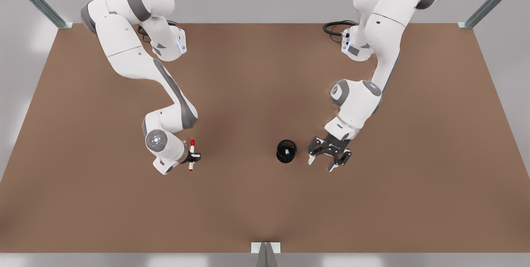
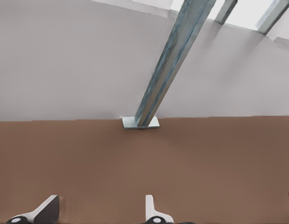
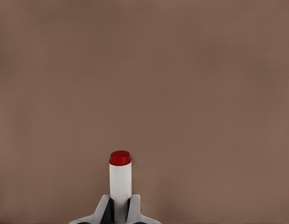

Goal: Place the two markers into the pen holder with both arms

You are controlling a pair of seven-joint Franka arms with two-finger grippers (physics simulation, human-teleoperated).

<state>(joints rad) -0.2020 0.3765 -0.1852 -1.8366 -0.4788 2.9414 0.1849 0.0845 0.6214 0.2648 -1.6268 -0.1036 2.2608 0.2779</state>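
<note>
Two claws work over the brown table (image 1: 256, 209), and no brand, label or writing can be read on anything. On the front view's left, the right gripper (image 1: 193, 157) is clamped on the red marker (image 1: 191, 154), pinching its white barrel about midway, so the red cap sticks out on one side of the fingers and the small red tip on the other. In the right wrist view that marker (image 3: 120, 184) rises straight out from between the closed fingertips (image 3: 103, 207), red end away from the claw. Further along, the pen holder (image 1: 286, 151) stands between the two claws, just beside the left gripper (image 1: 321, 162) and well apart from the right one. The blue marker (image 1: 287, 151) stands inside it. On the front view's right, the left gripper has its fingers (image 2: 46, 210) spread apart with nothing between them, tips pointing down toward the table.
</note>
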